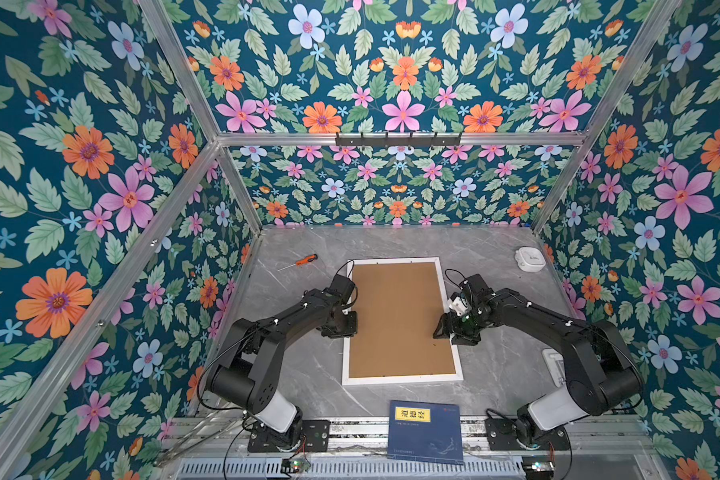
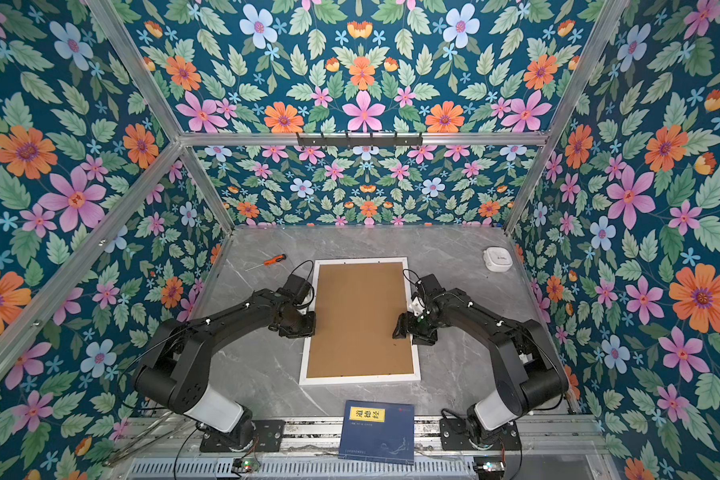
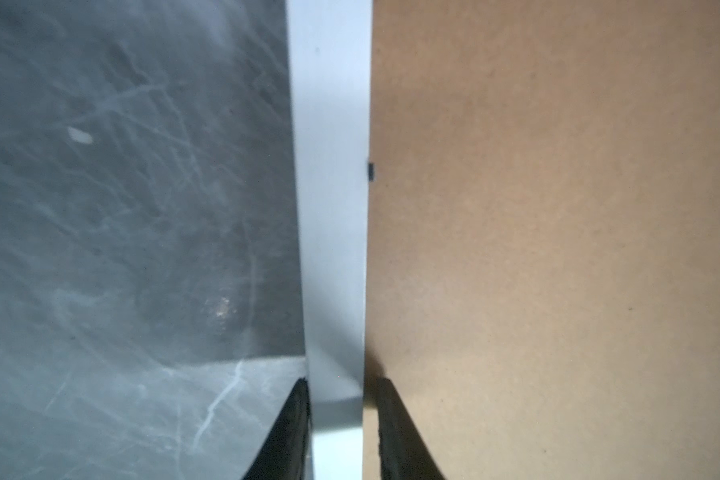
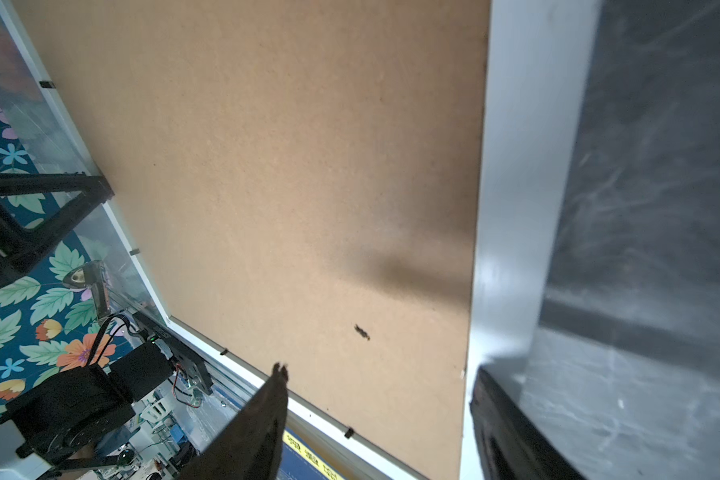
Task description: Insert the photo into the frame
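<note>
A robot test booth in a lab, not a home: aluminium beams hold flowered wall panels round a marble-look table. Robot arms are bolted to a rail at the near edge, beside bare circuit boards.

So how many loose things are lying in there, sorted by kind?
White picture frame: 1
Brown backing board: 1
Orange screwdriver: 1
Blue book: 1
Small white objects: 2, one half hidden
Total: 6

A brown board lies in the middle of the grey table. An orange screwdriver is at ten o'clock, a white box at two, a blue book at six.
</note>
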`<act>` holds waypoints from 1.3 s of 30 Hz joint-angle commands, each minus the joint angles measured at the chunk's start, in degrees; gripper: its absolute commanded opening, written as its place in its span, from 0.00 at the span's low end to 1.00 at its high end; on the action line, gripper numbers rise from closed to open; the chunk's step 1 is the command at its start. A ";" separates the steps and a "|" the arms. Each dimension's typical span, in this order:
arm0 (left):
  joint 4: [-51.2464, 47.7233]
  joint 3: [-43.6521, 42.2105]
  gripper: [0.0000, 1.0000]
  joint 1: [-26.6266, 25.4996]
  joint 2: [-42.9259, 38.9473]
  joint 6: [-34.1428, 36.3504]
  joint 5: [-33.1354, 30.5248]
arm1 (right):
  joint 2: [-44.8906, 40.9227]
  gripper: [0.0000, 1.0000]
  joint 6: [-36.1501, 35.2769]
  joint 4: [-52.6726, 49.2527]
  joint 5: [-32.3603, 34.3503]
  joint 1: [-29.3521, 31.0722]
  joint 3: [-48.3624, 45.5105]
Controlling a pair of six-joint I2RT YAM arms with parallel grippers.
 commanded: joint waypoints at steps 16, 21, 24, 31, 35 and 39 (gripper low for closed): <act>-1.48 0.42 0.29 0.00 1.08 -0.76 -0.86 | 0.92 0.70 -0.57 1.01 0.84 1.40 -0.82; -1.62 0.33 0.29 -0.01 1.00 -0.73 -0.93 | 1.52 0.69 -0.83 1.34 1.35 2.12 -1.24; -1.66 0.27 0.29 0.00 1.00 -0.67 -1.04 | 1.45 0.69 -0.64 1.44 1.82 2.16 -1.43; -1.61 0.33 0.28 -0.01 0.91 -0.67 -0.80 | 1.62 0.68 -0.51 1.70 1.95 2.66 -1.49; -1.57 0.42 0.28 0.00 0.91 -0.76 -0.77 | 1.96 0.68 -0.41 1.71 2.33 3.32 -1.43; -1.74 0.33 0.28 0.00 1.04 -0.67 -0.91 | 1.98 0.68 -0.23 1.88 2.56 3.67 -1.35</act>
